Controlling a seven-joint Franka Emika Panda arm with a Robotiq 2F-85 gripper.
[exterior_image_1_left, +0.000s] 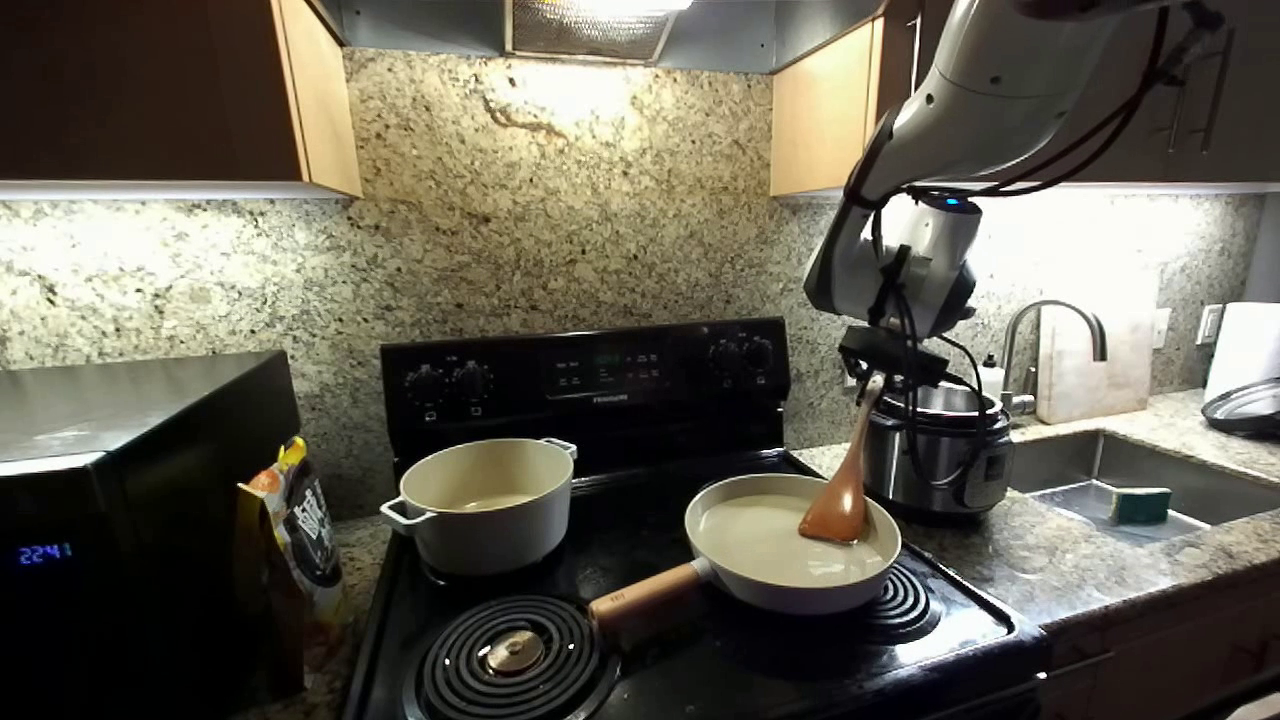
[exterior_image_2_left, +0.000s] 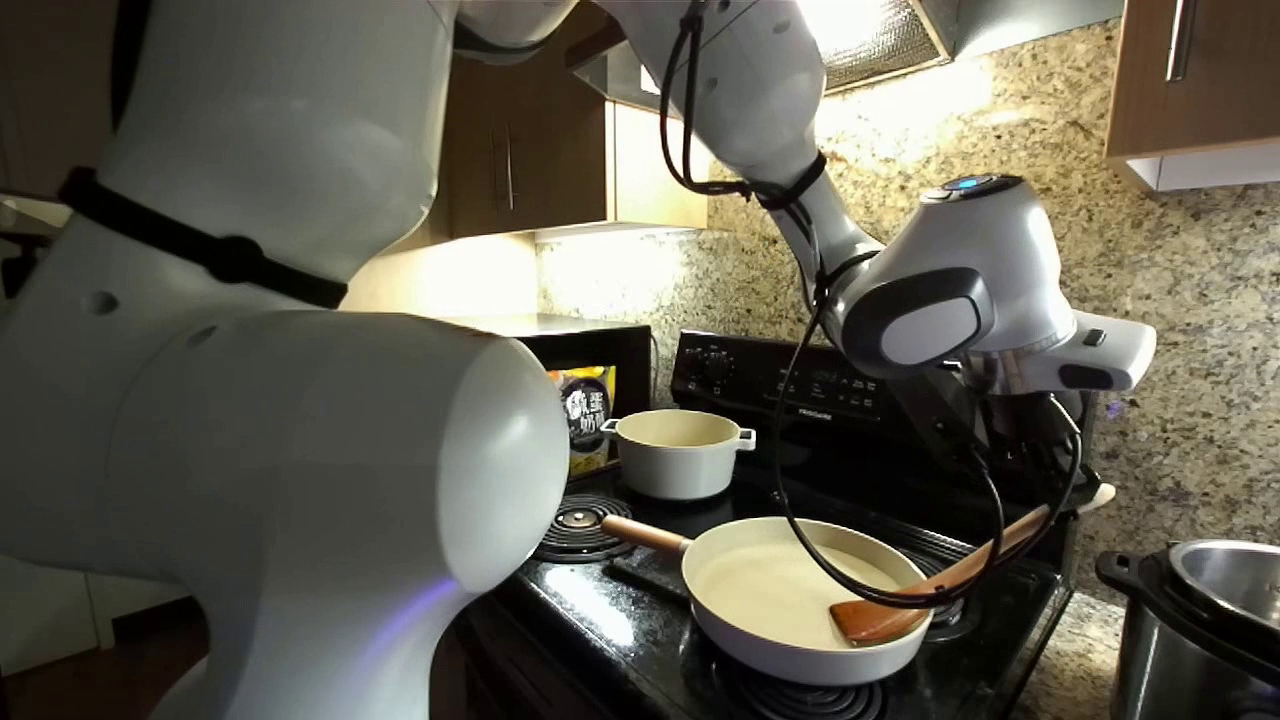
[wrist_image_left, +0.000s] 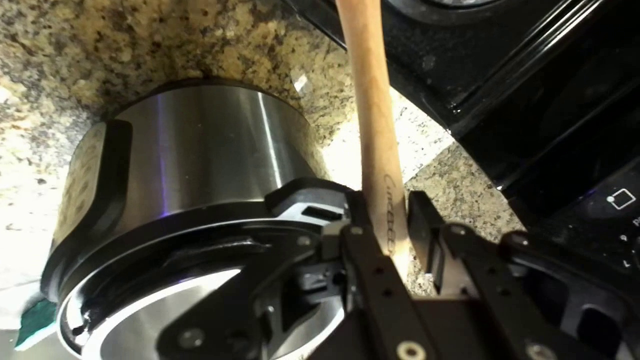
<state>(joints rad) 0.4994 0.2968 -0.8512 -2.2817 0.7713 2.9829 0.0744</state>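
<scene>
My gripper (wrist_image_left: 384, 205) is shut on the upper handle of a wooden spatula (wrist_image_left: 372, 100), one finger on each side of it. The spatula slants down into a shallow cream pan (exterior_image_1_left: 745, 572), where its reddish-brown blade (exterior_image_1_left: 838, 508) lies at the pan's inner right side. In both exterior views the spatula is tilted, its handle end up at the gripper. The pan has a wooden handle (exterior_image_2_left: 645, 534) and rests on the stove. Beside the gripper in the wrist view stands a steel electric cooker (wrist_image_left: 215, 140), its rim partly hidden by the gripper.
A cream two-handled pot (exterior_image_1_left: 495, 530) stands at the back left of the stove (exterior_image_2_left: 600, 610). A coil burner (exterior_image_1_left: 470, 670) lies before it. A snack bag (exterior_image_1_left: 310, 540) leans by the microwave (exterior_image_1_left: 150, 560). The sink (exterior_image_1_left: 1080, 475) holds a sponge (exterior_image_1_left: 1140, 506). A loose cable (exterior_image_2_left: 782, 430) loops over the pan.
</scene>
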